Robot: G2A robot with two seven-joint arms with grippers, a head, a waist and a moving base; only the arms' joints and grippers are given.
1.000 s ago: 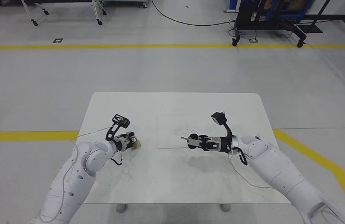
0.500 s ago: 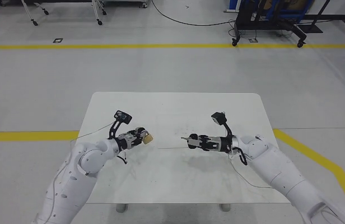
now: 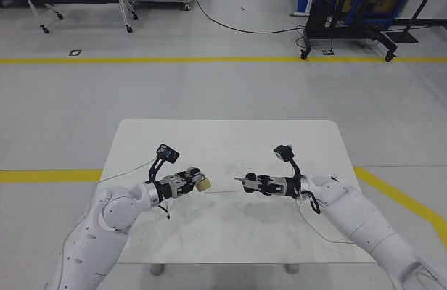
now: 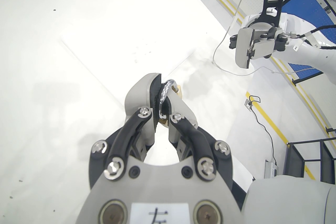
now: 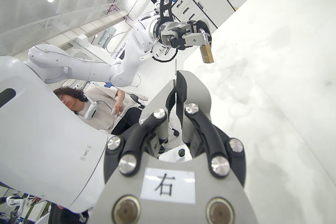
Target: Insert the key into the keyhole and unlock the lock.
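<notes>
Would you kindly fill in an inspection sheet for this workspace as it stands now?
Surface: white table, a few dark specks.
Job's things: brass padlock held off the table by its shackle; key points towards it, apart, not inserted.
Clutter: nothing seen.
Grippers: left gripper shut on padlock; right gripper shut on key.
Cables: white cable trails from the right arm; black cable on the floor.
Surroundings: yellow lines, wheeled stand.

The right gripper [image 5: 177,78] hides the key [image 5: 175,67] except its tip
</notes>
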